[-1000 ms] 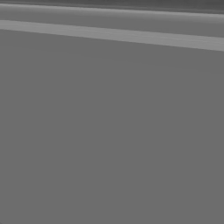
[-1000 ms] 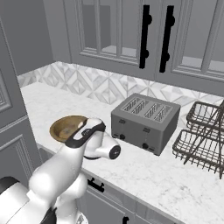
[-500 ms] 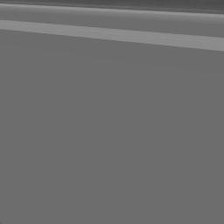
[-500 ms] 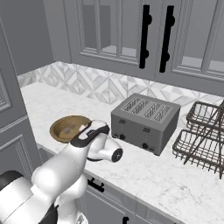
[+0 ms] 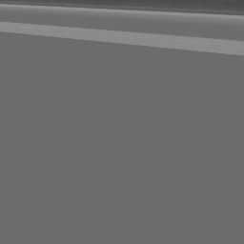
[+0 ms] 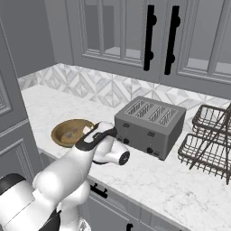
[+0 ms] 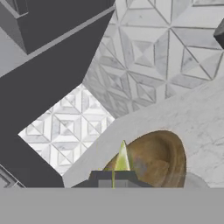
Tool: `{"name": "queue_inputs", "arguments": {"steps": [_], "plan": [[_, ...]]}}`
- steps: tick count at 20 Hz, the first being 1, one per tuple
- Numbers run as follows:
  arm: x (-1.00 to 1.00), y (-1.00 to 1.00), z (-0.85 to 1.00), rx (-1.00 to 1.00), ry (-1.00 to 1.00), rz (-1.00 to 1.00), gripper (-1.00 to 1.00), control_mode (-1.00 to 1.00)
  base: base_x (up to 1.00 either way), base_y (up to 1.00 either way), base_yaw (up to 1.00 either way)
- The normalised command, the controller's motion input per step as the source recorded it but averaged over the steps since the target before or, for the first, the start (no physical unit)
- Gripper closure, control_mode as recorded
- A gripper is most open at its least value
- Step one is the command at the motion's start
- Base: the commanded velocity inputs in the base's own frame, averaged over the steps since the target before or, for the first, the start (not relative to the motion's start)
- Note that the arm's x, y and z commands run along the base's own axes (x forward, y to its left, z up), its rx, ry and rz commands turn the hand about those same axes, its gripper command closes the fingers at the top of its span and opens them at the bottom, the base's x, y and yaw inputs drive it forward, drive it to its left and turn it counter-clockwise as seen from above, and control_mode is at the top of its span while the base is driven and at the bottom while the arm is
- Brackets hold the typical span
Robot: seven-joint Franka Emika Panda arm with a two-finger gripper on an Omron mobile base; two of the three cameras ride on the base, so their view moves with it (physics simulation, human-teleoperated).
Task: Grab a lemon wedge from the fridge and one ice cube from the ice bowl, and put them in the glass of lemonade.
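Clamped nearly flat together, my claw is pinching one lemon wedge, a thin yellow-green sliver sticking up from between the dark fingertips in the hand view. I am counting one ice bowl, tan-brown and sitting on the marble counter near its front edge, well left of one grey four-slot toaster. One dark wire rack is standing at the far right. In the hand view the wedge is showing in front of the left rim of the ice bowl, and whether it is touching that rim I cannot tell. Two black cabinet handles are showing above the toaster.
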Motion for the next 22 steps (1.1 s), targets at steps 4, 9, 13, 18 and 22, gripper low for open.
{"name": "queue_inputs", "arguments": {"steps": [4,9,13,18,22], "plan": [[0.12,0.13,0.31,0.0,-0.03,0.0,1.0,-1.0,0.0,0.0,0.0],[0.2,0.0,0.0,0.0,0.0,0.0,1.0,-1.0,0.0,0.0,0.0],[0.0,0.0,0.0,0.0,0.0,0.0,1.0,-1.0,0.0,0.0,0.0],[0.0,0.06,0.45,0.0,0.0,-0.01,-1.0,-1.0,0.0,0.0,0.0],[0.0,0.39,0.78,-0.16,0.2,-0.04,-1.0,-1.0,0.0,0.0,0.0]]}}
